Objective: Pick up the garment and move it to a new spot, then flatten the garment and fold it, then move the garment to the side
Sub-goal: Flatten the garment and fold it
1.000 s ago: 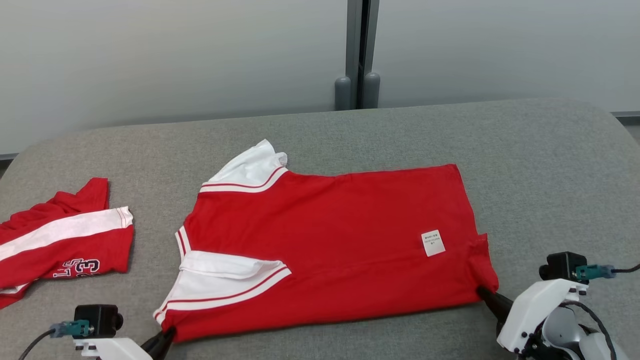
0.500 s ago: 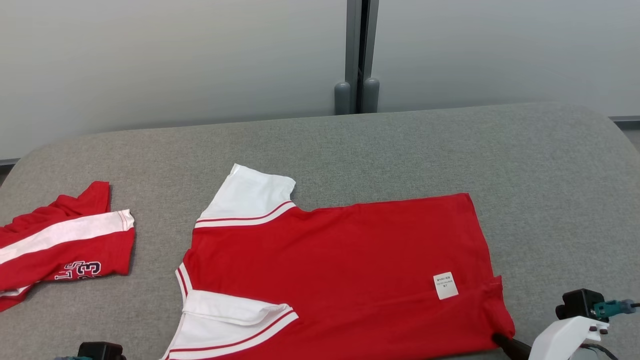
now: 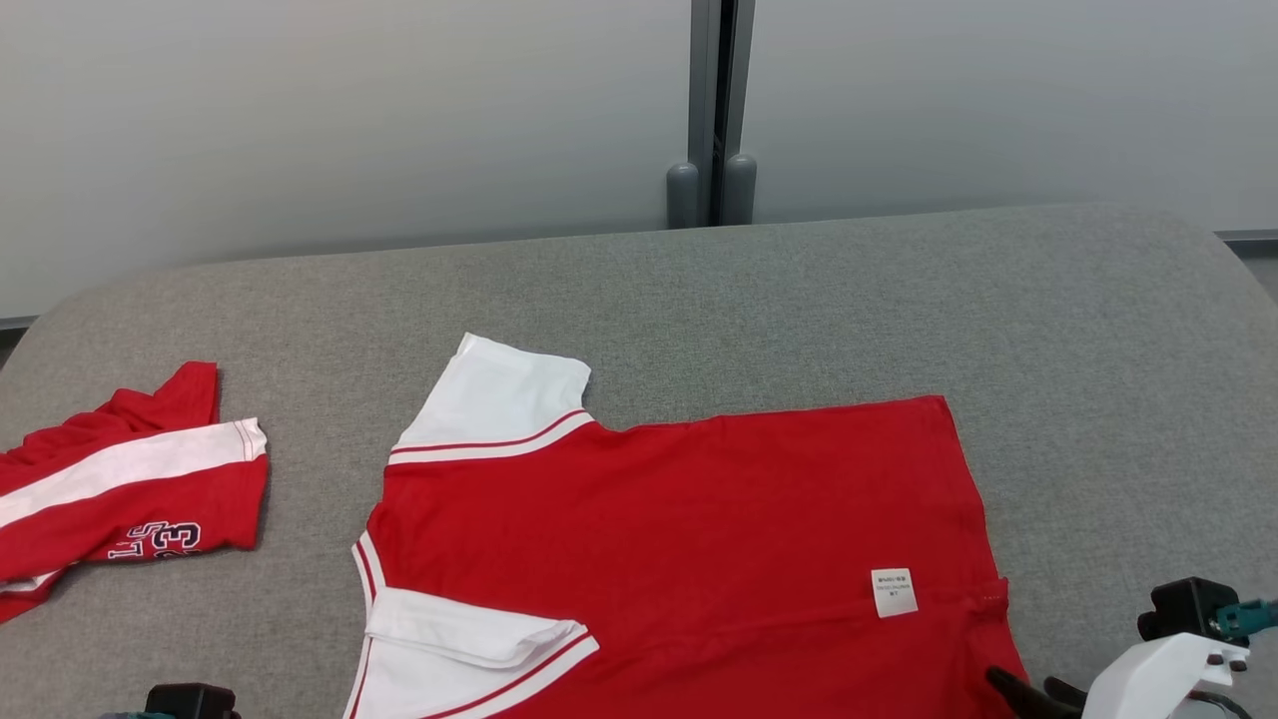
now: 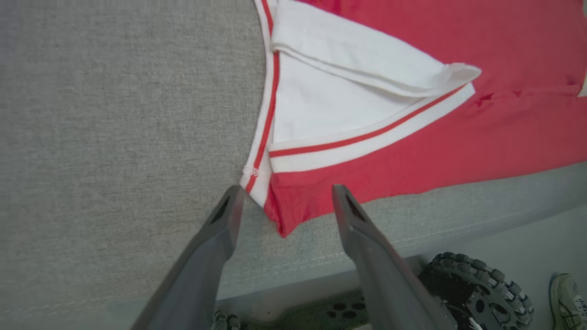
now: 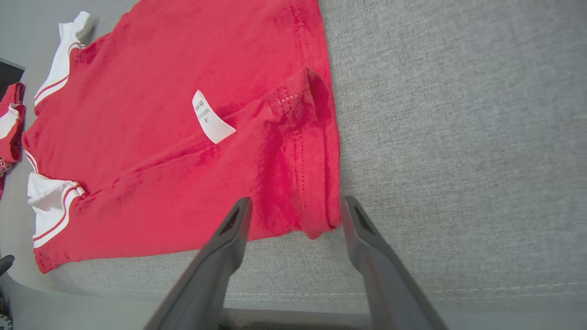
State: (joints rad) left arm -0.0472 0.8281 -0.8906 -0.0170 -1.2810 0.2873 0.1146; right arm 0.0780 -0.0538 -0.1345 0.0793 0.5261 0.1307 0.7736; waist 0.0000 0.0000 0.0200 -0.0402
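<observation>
The garment [image 3: 679, 539], a red shirt with white sleeves and a small white label, lies spread on the grey table [image 3: 759, 300], its lower part running out of the head view. My left gripper [image 4: 286, 197] stands open, its fingers on either side of the shirt's near shoulder corner [image 4: 279, 220], not gripping it. My right gripper [image 5: 296, 206] is also open, straddling the hem corner [image 5: 316, 224] without holding it. In the head view, my right gripper [image 3: 1028, 689] shows its dark fingertips apart beside the hem at the bottom right.
A second red and white garment [image 3: 120, 489] with printed numbers lies at the table's left. The table's front edge [image 4: 293, 270] is just behind both grippers. Below it are a knobbly wheel [image 4: 472, 293] and a shoe [image 4: 566, 300]. A grey post [image 3: 711, 110] divides the back wall.
Both grippers dragged the shirt toward the near edge, flattening it, then opened and let go of its corners. The far sleeve now lies flat. The camera tilted slightly.
</observation>
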